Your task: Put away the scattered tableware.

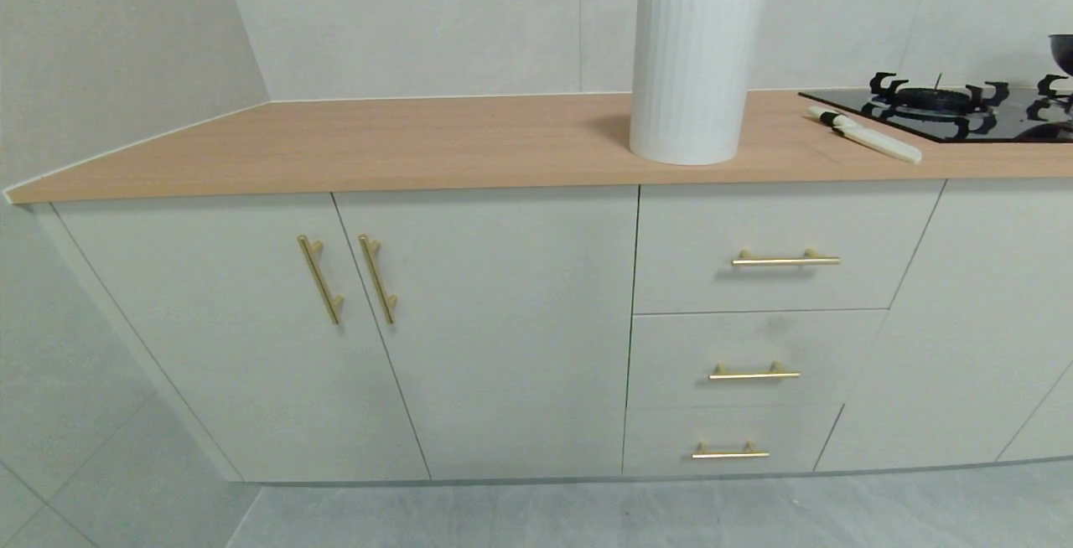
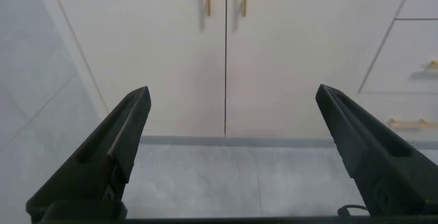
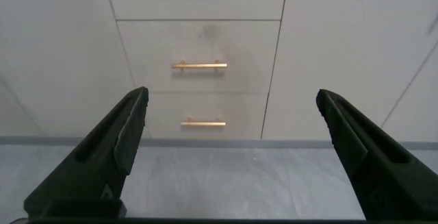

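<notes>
A cream-handled knife (image 1: 868, 135) with a black band lies on the wooden countertop (image 1: 377, 142), beside the hob's front left corner. A tall white ribbed container (image 1: 692, 72) stands on the counter to its left. My left gripper (image 2: 233, 101) is open, held low facing the double cabinet doors (image 2: 226, 53), nothing between its fingers. My right gripper (image 3: 233, 101) is open too, held low facing the lower drawers (image 3: 198, 66), holding nothing.
A black gas hob (image 1: 956, 108) with pan supports sits at the counter's right end. Below are two doors with gold handles (image 1: 321, 278) and three drawers with gold handles (image 1: 785, 260). Grey tiled floor (image 1: 587, 514) lies in front; a wall closes the left side.
</notes>
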Controlling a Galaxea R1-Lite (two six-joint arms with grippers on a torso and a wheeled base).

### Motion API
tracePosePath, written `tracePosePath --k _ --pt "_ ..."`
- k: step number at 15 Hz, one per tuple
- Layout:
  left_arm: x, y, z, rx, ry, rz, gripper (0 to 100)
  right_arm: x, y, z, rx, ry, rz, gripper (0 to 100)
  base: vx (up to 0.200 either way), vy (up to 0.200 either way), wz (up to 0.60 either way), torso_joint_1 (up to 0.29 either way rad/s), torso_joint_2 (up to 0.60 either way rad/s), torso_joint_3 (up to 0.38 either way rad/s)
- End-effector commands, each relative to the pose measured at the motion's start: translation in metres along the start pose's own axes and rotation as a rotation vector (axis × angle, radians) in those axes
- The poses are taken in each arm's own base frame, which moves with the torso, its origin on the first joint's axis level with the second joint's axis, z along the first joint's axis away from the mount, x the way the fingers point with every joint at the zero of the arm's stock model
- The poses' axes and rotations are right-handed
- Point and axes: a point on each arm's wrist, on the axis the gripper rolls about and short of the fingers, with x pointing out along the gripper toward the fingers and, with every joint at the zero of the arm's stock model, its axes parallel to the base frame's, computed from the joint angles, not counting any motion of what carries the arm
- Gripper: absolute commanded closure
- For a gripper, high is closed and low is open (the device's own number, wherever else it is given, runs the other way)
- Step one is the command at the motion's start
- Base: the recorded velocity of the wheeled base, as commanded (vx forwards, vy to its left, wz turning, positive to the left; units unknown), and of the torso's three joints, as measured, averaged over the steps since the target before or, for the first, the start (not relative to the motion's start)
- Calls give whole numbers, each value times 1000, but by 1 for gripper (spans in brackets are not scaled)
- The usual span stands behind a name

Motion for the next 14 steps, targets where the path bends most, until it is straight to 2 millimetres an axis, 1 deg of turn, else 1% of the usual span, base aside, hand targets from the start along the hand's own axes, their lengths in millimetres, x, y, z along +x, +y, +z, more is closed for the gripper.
tracePosePath --k 1,12,14 --pt "0 0 0 -1 0 1 0 0 0 0 0 3 1 0 200 0 0 2 2 7" --pt "0 0 0 1 0 1 0 0 0 0 0 1 1 0 200 0 0 4 3 2" --pt "0 0 0 1 0 1 0 0 0 0 0 1 1 0 0 0 0 0 0 0"
